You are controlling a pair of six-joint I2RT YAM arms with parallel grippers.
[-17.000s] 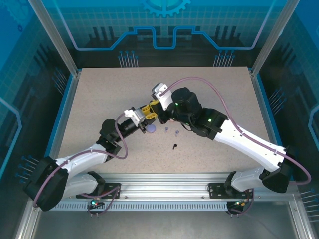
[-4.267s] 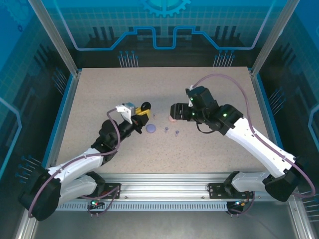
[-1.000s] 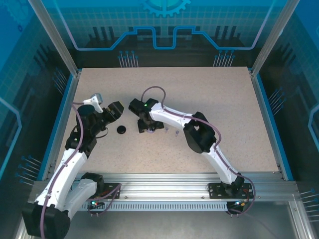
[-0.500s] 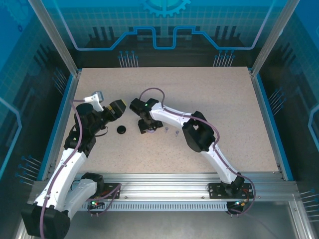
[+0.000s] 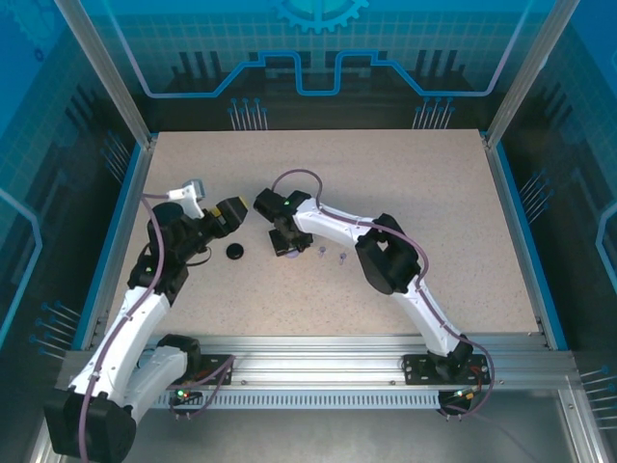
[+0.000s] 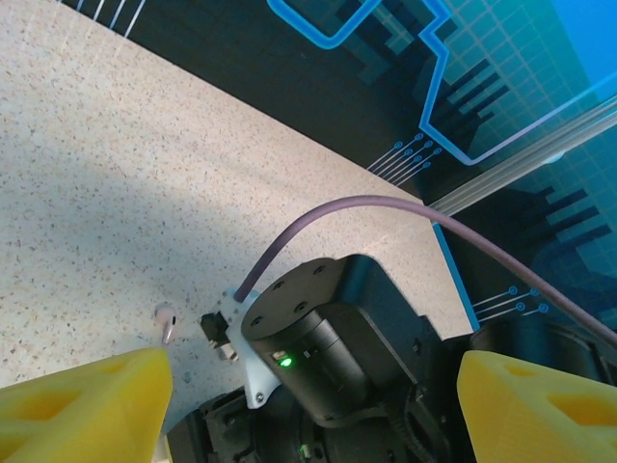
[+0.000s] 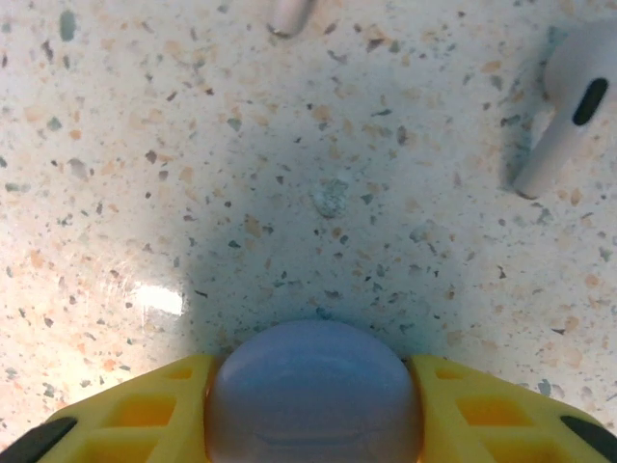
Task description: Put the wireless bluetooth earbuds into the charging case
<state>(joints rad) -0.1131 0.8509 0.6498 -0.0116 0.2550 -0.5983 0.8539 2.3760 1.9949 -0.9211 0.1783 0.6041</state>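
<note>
Looking down from the top view, two white and black arms reach over a speckled beige table [image 5: 405, 193] ringed by blue panels. In the left centre of that frame, the left fingers [image 5: 230, 209] hang above the table, pointing toward the other arm; the left wrist view shows these yellow fingers [image 6: 87, 405] spread wide at the bottom corners, gripping nothing, with the right arm's black wrist [image 6: 328, 338] beyond them. Just right of them in the top view, the right arm bends down to the table near the frame's centre. In the right wrist view, the right fingers [image 7: 135, 415] are closed against both sides of a round purple charging case [image 7: 313, 405] at the bottom centre, which sits on the table. A purple earbud [image 7: 564, 106] lies loose on the table at the upper right of that view, apart from the case, and the tip of a pale earbud [image 7: 289, 13] shows at the top edge. In the top view, a black round case [image 5: 234, 252] lies below the left fingers, and two tiny earbuds [image 5: 319, 253] lie just right of the right arm's tip. The left wrist view shows one pale pink earbud [image 6: 167, 323] lying at lower left.
</note>
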